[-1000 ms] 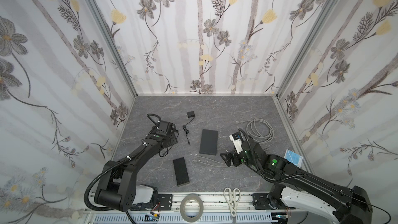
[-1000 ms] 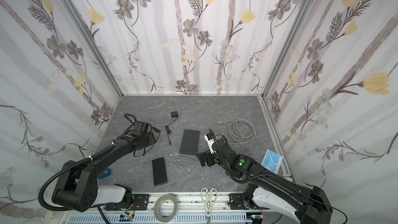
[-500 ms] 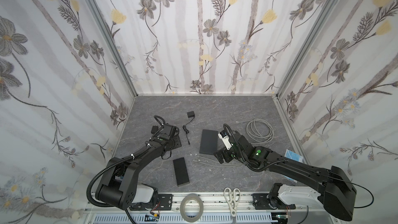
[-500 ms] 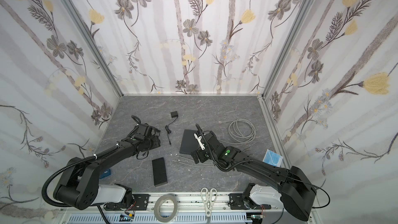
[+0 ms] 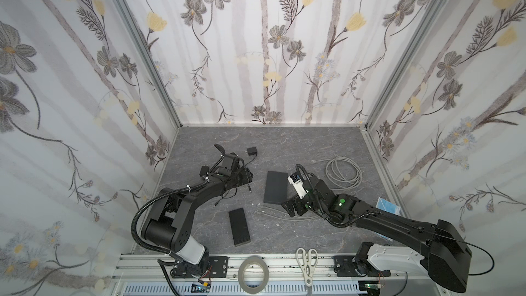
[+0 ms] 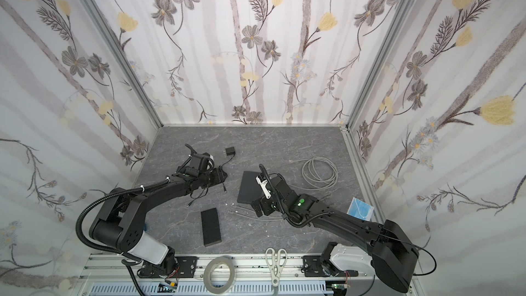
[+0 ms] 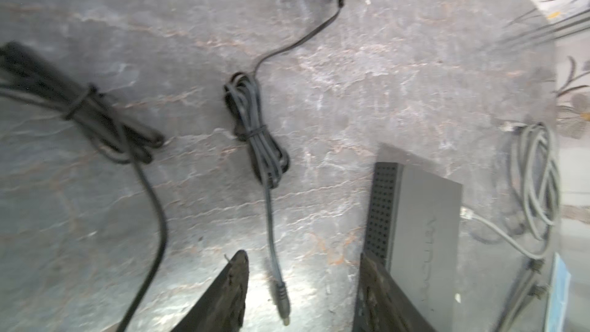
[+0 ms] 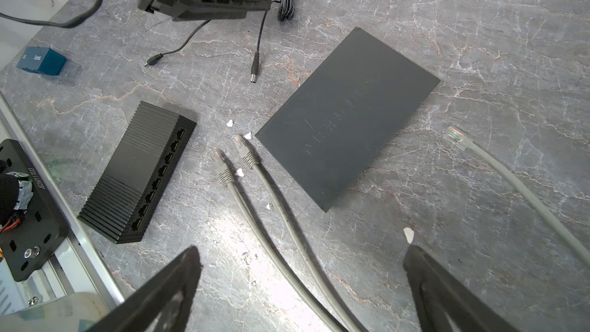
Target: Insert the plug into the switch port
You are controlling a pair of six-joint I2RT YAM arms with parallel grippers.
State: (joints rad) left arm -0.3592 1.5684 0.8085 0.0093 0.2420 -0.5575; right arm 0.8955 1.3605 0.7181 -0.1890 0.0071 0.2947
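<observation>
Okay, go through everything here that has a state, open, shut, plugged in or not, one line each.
left gripper, open, empty
right gripper, open, empty
barrel plug, loose on the table, unplugged
grey network plugs, loose, unplugged
ribbed switch, visible ports all empty
flat grey box, lying flat, ports not visible
grey cable coil, coiled
scissors, closed

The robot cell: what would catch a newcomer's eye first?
The flowered walls around the grey table stand out first. Mid-table, the left gripper hangs open near a black barrel plug, and the right gripper hangs open above two grey network cables beside a flat dark switch.
</observation>
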